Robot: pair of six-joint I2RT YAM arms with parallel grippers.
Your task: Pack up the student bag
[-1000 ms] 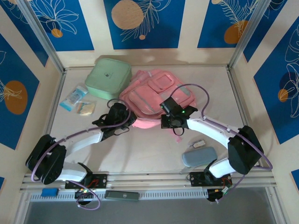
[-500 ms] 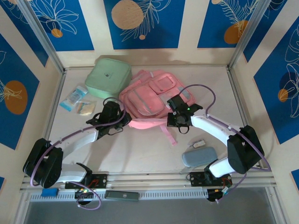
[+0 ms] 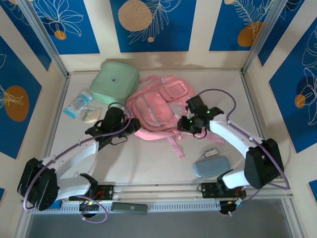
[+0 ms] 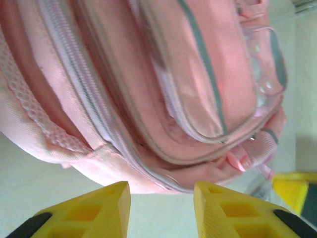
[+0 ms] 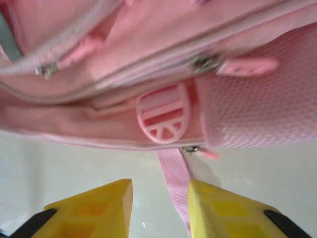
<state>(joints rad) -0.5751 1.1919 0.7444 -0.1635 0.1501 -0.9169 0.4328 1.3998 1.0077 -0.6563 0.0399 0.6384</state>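
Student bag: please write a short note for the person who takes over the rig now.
Left jaws: open, empty, at the bag's near left edge.
Right jaws: open, gripping nothing, at its near right edge; a strap lies loose between them.
Things: bag lies mid-table; green case behind it on the left, small packets further left, grey pouch near right.
Done: nothing visibly packed.
Left: probably open the bag, put the loose things in, close it.
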